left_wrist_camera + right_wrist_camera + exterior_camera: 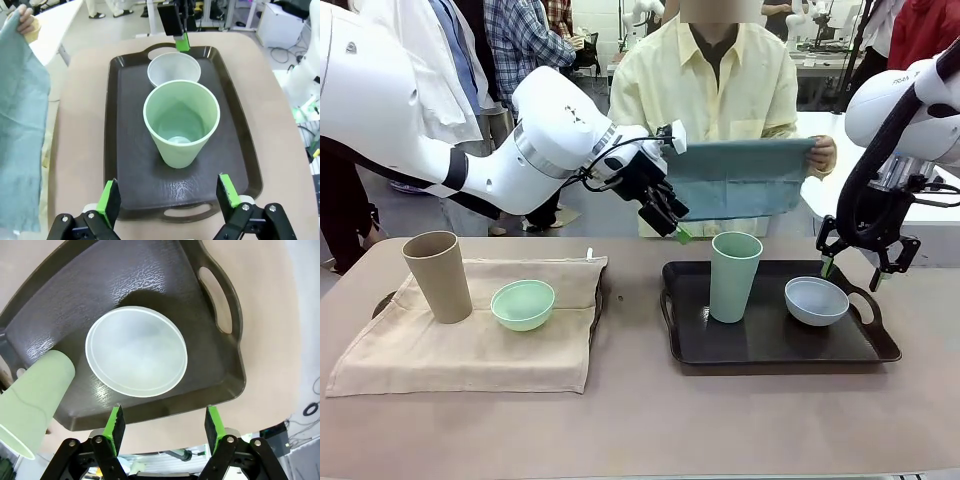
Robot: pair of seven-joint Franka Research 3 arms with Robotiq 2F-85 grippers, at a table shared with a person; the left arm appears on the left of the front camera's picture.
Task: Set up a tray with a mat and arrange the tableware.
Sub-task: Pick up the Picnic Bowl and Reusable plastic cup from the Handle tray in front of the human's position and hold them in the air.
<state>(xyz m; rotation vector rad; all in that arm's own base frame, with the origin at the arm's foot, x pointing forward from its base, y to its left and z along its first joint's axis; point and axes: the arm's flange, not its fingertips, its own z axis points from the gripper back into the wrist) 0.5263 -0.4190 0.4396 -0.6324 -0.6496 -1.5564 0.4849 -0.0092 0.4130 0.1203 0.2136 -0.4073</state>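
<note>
Tan cup (437, 275) and mint bowl (523, 304) sit on a beige mat (440, 360) by our worktop's (640, 425) left edge; left jaws open near the pale green cup (735, 276) on the tray (770, 345); right jaws open over the greyish bowl (817, 300); we fear a clipped rim topples that cup.

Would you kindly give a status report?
Left gripper, right gripper open, empty. Pale green cup, greyish bowl on bare tray. Person holds teal mat.
</note>
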